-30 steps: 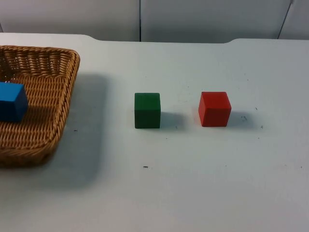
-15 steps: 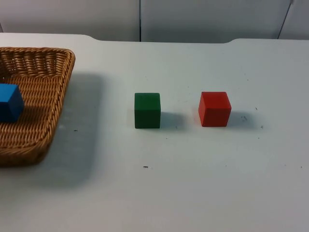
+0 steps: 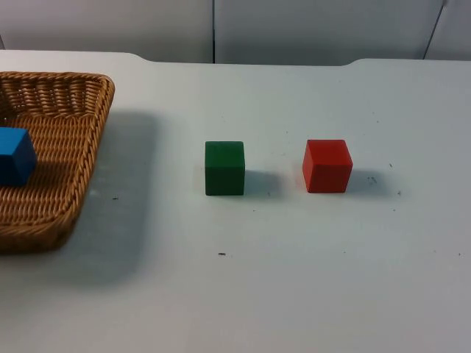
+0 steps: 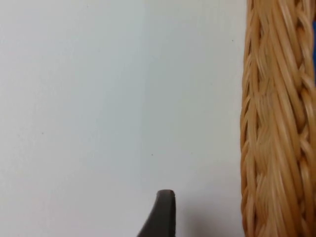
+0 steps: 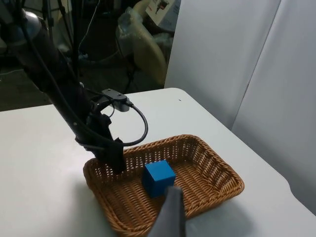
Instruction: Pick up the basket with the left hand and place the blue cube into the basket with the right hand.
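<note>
**Blue cube in the wicker basket, my left gripper at its rim**

My left gripper (image 5: pixel 112 159) is down at the woven rim of the wicker basket (image 5: pixel 197 148), seen from my right wrist with my left arm (image 5: pixel 54 84) sloping down to it. It meets the rim on one of the basket's long sides. I cannot tell whether it is clenched on the wicker or loose beside it. From my left wrist, the thick braided rim (image 4: pixel 276 123) runs close past, with bare white table (image 4: pixel 98 98) beside it.

My right gripper (image 5: pixel 170 215) hangs above the table, well apart from the basket and pointed toward it. I cannot tell whether it is released or closed; nothing can be seen in it.

The blue cube (image 5: pixel 159 177) lies inside the basket, on the woven floor and near its middle. In the top view the basket (image 3: pixel 88 147) sits at 9 o'clock on the table (image 3: pixel 294 279), partly cut off by the picture's edge. The blue cube (image 3: pixel 15 154) shows within its walls. A broad soft shadow spreads on the table from the basket's 3 o'clock side.

A green cube (image 3: pixel 224 168) stands on the table near the centre, well apart from the basket. A red cube (image 3: pixel 327 165) stands at 3 o'clock from the green one, near it but not touching. Both are upright and flat on the surface. At 12 o'clock the table ends at the grey partition wall (image 3: pixel 294 29)
</note>
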You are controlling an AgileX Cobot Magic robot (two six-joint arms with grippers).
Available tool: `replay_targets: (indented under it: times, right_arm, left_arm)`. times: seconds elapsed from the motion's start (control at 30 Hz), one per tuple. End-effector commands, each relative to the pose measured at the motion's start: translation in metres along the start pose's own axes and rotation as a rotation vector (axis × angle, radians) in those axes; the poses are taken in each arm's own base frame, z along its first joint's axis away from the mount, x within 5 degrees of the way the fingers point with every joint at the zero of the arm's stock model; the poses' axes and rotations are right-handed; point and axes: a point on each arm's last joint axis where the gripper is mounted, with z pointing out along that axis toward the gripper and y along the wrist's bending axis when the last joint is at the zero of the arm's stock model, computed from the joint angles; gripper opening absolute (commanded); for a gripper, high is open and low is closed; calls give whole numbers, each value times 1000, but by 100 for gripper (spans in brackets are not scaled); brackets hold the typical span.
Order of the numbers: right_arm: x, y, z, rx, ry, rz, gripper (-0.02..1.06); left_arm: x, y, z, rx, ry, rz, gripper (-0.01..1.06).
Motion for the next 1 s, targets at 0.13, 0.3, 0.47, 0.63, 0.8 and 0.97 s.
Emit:
replay_targets:
  times: [0.13,0.3,0.47,0.63,0.8,0.97]
  right_arm:
    - [0,0,-2,3,-4,7,73]
    - [0,0,-2,2,-2,7,73]
    - [0,0,-2,2,-2,7,73]
    - [0,0,-2,4,-5,7,73]
    - [-1,-1,-2,10,-13,7,73]
    - [-1,-1,-4,11,-17,7,73]
  left_arm:
    - [-6,-1,-4,-26,-30,-7,78]
    - [-12,-2,-16,-61,-71,22,78]
    - [-23,-8,-37,-95,-146,55,78]
    - [-35,-21,-70,-116,-257,77,78]
    - [-42,-44,-116,-95,-393,83,78]
    - [-38,-71,-164,-67,-503,117,78]
